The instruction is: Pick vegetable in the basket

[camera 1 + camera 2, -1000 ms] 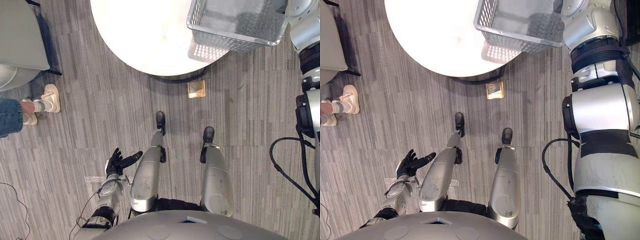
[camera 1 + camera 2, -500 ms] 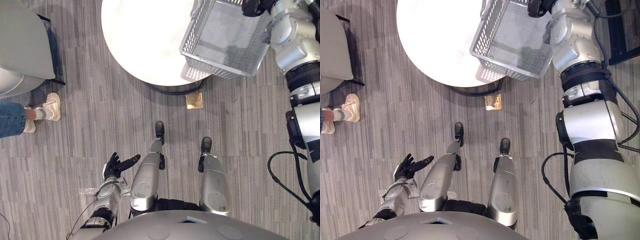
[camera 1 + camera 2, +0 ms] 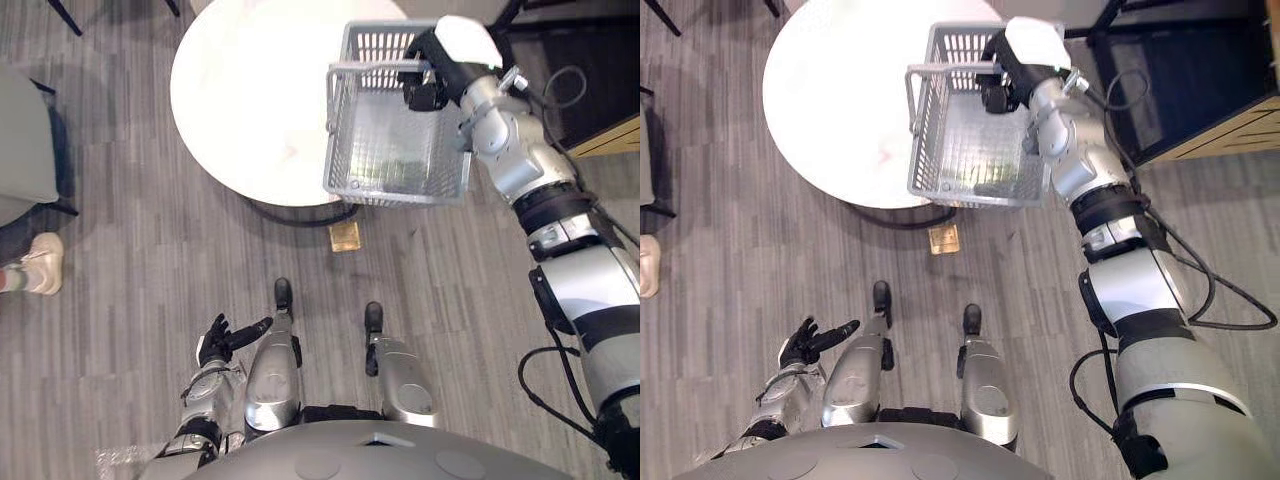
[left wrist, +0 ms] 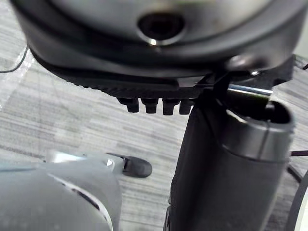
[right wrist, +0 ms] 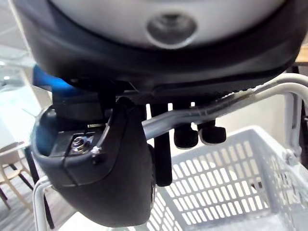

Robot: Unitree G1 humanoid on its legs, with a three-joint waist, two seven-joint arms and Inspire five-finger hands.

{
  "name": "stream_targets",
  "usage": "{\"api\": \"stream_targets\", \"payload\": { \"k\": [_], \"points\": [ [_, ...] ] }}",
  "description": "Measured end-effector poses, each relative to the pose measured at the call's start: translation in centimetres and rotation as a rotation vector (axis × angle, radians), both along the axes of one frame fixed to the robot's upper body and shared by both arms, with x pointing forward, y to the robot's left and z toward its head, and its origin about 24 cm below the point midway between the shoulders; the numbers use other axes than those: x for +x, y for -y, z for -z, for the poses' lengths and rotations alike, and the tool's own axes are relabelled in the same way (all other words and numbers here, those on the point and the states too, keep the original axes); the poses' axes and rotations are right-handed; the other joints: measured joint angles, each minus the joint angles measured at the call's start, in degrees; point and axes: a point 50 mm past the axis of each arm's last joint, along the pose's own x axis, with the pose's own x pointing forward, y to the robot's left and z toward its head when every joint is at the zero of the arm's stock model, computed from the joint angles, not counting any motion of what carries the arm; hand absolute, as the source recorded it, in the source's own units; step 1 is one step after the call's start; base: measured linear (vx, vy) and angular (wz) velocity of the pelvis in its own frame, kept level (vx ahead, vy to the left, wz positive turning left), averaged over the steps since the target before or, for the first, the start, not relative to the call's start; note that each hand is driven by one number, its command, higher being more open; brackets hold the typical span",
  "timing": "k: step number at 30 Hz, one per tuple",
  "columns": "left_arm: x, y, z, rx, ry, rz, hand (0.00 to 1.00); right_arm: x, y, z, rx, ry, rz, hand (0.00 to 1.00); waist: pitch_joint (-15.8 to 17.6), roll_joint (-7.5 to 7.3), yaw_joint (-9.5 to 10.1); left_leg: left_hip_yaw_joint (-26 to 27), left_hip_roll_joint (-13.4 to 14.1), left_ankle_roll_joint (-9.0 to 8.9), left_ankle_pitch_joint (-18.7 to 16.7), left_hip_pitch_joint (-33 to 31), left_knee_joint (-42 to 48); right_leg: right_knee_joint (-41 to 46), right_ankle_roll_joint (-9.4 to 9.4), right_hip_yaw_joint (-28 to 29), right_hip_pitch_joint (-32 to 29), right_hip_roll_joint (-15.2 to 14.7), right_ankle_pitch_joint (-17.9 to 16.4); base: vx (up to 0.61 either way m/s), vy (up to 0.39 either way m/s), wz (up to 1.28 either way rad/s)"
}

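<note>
A grey plastic basket [image 3: 395, 192] hangs over the right side of the round white table [image 3: 250, 100]. My right hand [image 3: 425, 85] is shut on its plastic handle [image 5: 202, 113], with the fingers curled over the bar and the thumb [image 5: 115, 173] beneath. A dim greenish-dark shape [image 3: 990, 187] lies on the basket's bottom; I cannot tell what it is. My left hand [image 3: 215, 340] hangs low beside my left leg, open with fingers spread and nothing in it.
A person's shoe [image 3: 35, 270] and a grey seat [image 3: 25, 140] are at the left. A dark cabinet [image 3: 1200, 70] stands right of the table. A brass floor plate [image 3: 347, 236] lies below the basket.
The whole picture has shifted, so the camera moved. My right hand on the basket's handle has come into sight. The left hand stays open by the leg.
</note>
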Motion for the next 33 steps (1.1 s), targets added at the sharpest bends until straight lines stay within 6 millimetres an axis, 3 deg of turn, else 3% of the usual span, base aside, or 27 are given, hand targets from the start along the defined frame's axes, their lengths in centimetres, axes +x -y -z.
{"api": "stream_targets", "payload": {
  "k": [4, 8, 12, 17, 19, 26, 33],
  "points": [
    [-1.3, -0.3, 0.4, 0.012, -0.040, 0.008, 1.00, -1.3, 0.9, 4.4, 0.120, -0.102, 0.005, 0.00, -3.14, -1.28, -0.06, 0.90, -0.33, 0.33, -0.28, 0.97, 0.01, -1.66, 0.47, 0.85, 1.34, -0.61, 0.45, 0.07, -0.010, -0.07],
    [-2.4, -1.0, 0.7, 0.025, -0.083, 0.009, 1.00, -2.4, 0.7, 6.7, 0.197, -0.151, -0.016, 0.00, -3.76, -1.46, -1.01, 2.31, -0.83, 0.54, -0.83, 2.82, 0.01, -2.15, 0.58, 2.02, 2.73, -1.12, 0.56, 0.05, 0.002, -0.16],
    [-4.0, -1.1, 1.4, 0.024, -0.164, 0.018, 1.00, -5.1, 0.2, 10.5, 0.294, -0.222, -0.049, 0.00, -6.87, -1.95, -1.80, 4.75, -1.06, 0.65, -2.01, 4.37, 0.00, -3.62, 1.13, 4.38, 3.48, -1.23, 1.07, 0.04, 0.006, -0.27],
    [-5.3, -1.6, 1.7, 0.052, -0.210, 0.056, 1.00, -9.1, 0.5, 15.6, 0.418, -0.373, -0.040, 0.00, -10.14, -3.47, -4.42, 6.50, -1.20, 0.65, -2.87, 5.95, -0.01, -3.91, 1.18, 6.16, 4.05, -1.27, 1.04, 0.02, -0.003, -0.22],
    [-5.5, -1.6, 1.7, 0.055, -0.217, 0.072, 1.00, -10.6, 2.1, 17.4, 0.452, -0.418, 0.026, 0.00, -11.10, -3.65, -4.86, 7.51, -1.20, 0.66, -3.21, 6.65, -0.02, -3.93, 1.30, 7.26, 4.16, -1.30, 0.97, -0.01, -0.001, -0.20],
    [-7.7, -1.7, 2.2, 0.052, -0.292, 0.082, 1.00, -13.7, 8.0, 17.4, 0.542, -0.331, 0.246, 0.00, -12.69, -3.04, -7.80, 9.20, -1.66, 0.67, -4.28, 7.42, -0.01, -4.53, 1.92, 9.12, 4.17, -1.36, 1.11, 0.00, -0.001, -0.12],
    [-9.8, -1.5, 2.6, 0.040, -0.347, 0.072, 1.00, -17.9, 11.1, 17.6, 0.647, -0.212, 0.427, 0.00, -15.02, -2.34, -9.62, 9.48, -1.95, 0.78, -4.51, 8.04, -0.01, -4.55, 1.62, 9.26, 4.68, -1.55, 1.19, 0.03, 0.003, -0.04]
  ]
}}
